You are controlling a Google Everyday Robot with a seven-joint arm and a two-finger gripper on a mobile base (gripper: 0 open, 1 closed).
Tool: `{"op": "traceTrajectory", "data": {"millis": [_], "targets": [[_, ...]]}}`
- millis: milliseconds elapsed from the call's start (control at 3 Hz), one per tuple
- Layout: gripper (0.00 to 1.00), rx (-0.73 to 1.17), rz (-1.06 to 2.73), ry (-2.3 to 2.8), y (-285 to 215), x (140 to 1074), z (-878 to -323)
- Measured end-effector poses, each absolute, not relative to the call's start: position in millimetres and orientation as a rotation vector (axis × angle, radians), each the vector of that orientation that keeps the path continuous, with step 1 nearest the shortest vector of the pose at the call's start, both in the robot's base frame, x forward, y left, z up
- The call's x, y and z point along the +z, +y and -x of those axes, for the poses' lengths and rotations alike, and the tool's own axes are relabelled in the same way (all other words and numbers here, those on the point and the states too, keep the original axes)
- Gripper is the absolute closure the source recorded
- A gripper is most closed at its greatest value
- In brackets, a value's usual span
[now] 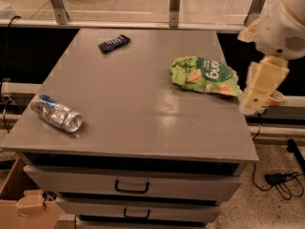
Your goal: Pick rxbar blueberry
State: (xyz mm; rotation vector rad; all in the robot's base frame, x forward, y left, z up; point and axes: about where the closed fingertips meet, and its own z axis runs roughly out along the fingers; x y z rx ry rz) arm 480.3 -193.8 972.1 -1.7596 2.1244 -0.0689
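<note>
The rxbar blueberry (114, 43), a small flat dark navy bar with pale marks, lies at the far left of the grey cabinet top (128, 94), near the back edge. My gripper (257, 97), a cream-coloured part hanging from the white arm, is at the right edge of the top, just right of the green bag. It is far from the bar and holds nothing that I can see.
A crinkled green chip bag (205, 75) lies at the right. A silver and blue metal can lies at the front left. Drawers with dark handles (131, 187) are below. A cardboard box (24, 206) stands on the floor at left, and a cable (279, 178) lies at right.
</note>
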Motion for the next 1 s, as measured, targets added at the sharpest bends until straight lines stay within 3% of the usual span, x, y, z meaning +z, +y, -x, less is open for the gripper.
{"op": "traceTrajectory", "data": {"millis": [667,1000], "targets": [[0.00,0.060,1.753,1.781,-69.6,1000.3,-609.4],[0.00,0.060,1.754,1.782,-69.6,999.6,-609.2]]}}
